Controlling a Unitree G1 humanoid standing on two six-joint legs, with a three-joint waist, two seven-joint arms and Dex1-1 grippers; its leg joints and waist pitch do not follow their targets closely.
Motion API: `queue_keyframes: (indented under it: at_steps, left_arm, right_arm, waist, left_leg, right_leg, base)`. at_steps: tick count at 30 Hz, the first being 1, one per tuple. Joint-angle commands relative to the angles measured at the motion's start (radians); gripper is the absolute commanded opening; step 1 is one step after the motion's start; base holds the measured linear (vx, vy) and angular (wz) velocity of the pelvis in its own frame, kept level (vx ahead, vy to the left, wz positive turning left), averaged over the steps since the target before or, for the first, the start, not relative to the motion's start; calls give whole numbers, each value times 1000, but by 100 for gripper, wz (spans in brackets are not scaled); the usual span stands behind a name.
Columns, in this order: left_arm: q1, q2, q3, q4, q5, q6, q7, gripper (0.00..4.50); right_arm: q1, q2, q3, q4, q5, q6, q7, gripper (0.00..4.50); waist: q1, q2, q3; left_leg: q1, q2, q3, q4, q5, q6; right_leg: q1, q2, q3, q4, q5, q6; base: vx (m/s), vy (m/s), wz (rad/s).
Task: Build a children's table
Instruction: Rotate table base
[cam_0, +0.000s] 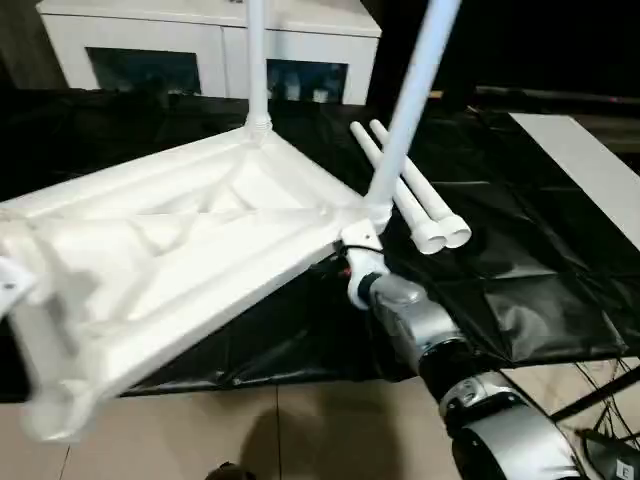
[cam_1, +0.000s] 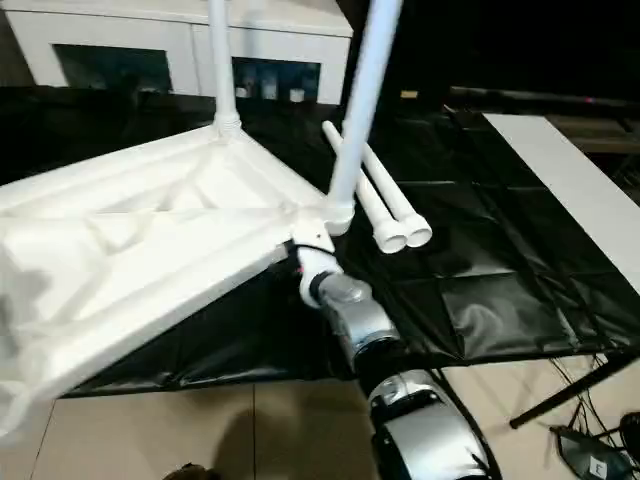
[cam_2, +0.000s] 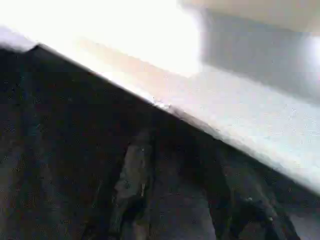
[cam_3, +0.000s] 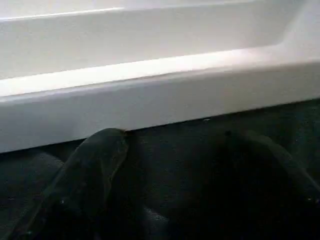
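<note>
**Spotter:** What's nearest you?

**Operator:** My right forearm (cam_0: 440, 340), reaching up to the near right corner of the table top (cam_0: 170, 260). The right hand (cam_3: 165, 175) sits just under the top's long edge; its wrist view has both black fingers (cam_3: 85, 170) spread wide, the rim crossing just past their tips. I can't tell whether they touch it, and nothing is clamped.

**Spotter:** And the left?

**Operator:** The left hand (cam_2: 185, 190) is partly parted, the top's edge running slantwise beyond the fingertips. Whether it bears on the plastic, I can't tell.

**Spotter:** How does the top lie?

**Operator:** Ribbed side up, tilted, over the black sheet (cam_0: 520, 260) on a work table, its long axis running from my left down close, away to the right. Two legs stand in the far sockets: one at the back corner (cam_0: 257, 60), one right above my right hand (cam_0: 415, 90).

**Spotter:** The spares?

**Operator:** Two loose legs (cam_0: 410, 190) lie side by side on the sheet, just beyond that corner, open ends toward me. The right arm is plainly nearer, I judge. Farthest back stands a white cabinet (cam_0: 210, 45).
</note>
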Motion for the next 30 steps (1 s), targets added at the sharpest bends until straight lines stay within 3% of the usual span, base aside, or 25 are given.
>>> queue_keyframes:
  at_steps: [1,5,10,11,12,17,22,25,26,30]
  left_arm:
    - [1,-1,-12,-93,-49,23,-47,160]
    - [23,-33,8,-240,-133,65,-95,160]
    - [21,-84,1,-345,-197,74,-121,160]
    - [12,-115,-19,-367,-215,61,-119,160]
    - [10,-122,-23,-372,-219,60,-119,160]
    - [-9,-175,-86,-405,-236,72,-105,160]
    - [-40,-236,-178,-415,-234,54,-89,160]
    - [-81,-284,-227,-385,-224,2,-65,160]
    - [-104,-319,-244,-360,-222,-23,-51,160]
    - [-169,-404,-286,-256,-188,-101,0,160]
  right_arm:
    - [-26,16,7,30,-2,-27,25,381]
    - [-44,56,3,85,-2,-67,50,381]
    - [-56,79,2,108,-3,-93,70,381]
    - [-59,85,5,110,-3,-99,87,381]
    - [-60,86,5,111,-3,-101,90,381]
    - [-71,90,6,132,-10,-127,112,381]
    - [-72,88,12,142,-19,-155,151,381]
    - [-67,80,22,122,-28,-168,165,381]
    - [-62,71,21,92,-25,-164,168,381]
    - [-37,24,11,-27,-19,-127,168,381]
  waist:
    - [-8,45,-54]
    - [-9,39,-52]
    - [-10,38,-51]
    - [-16,31,-51]
    - [-18,31,-50]
    - [-21,34,-51]
    - [-25,36,-51]
    - [-21,33,-47]
    - [-27,25,-45]
    - [-34,25,-50]
  left_leg:
    - [58,47,-39,-92,-525,-127]
    - [50,47,-40,-93,-515,-120]
    - [54,46,-39,-91,-535,-124]
    - [47,44,-40,-92,-532,-120]
    - [45,45,-42,-93,-532,-121]
    - [54,44,-39,-88,-542,-119]
    - [50,43,-40,-89,-548,-120]
    - [60,43,-41,-85,-600,-118]
    - [51,42,-46,-90,-611,-117]
    - [39,40,-48,-92,-559,-118]
  right_leg:
    - [-4,-61,43,-76,-264,-177]
    - [1,-63,44,-78,-279,-169]
    - [-3,-61,43,-81,-302,-161]
    - [1,-61,43,-80,-307,-161]
    - [3,-62,42,-80,-313,-159]
    - [-6,-60,44,-84,-330,-151]
    - [-2,-57,43,-85,-336,-150]
    - [-12,-60,43,-97,-401,-143]
    - [-3,-61,39,-98,-439,-133]
    - [8,-60,38,-91,-409,-121]
  base:
    - [0,0,0]
    - [0,0,0]
    - [0,0,0]
    - [0,0,0]
    - [0,0,0]
    - [0,0,0]
    - [0,0,0]
    - [0,0,0]
    - [0,0,0]
    - [0,0,0]
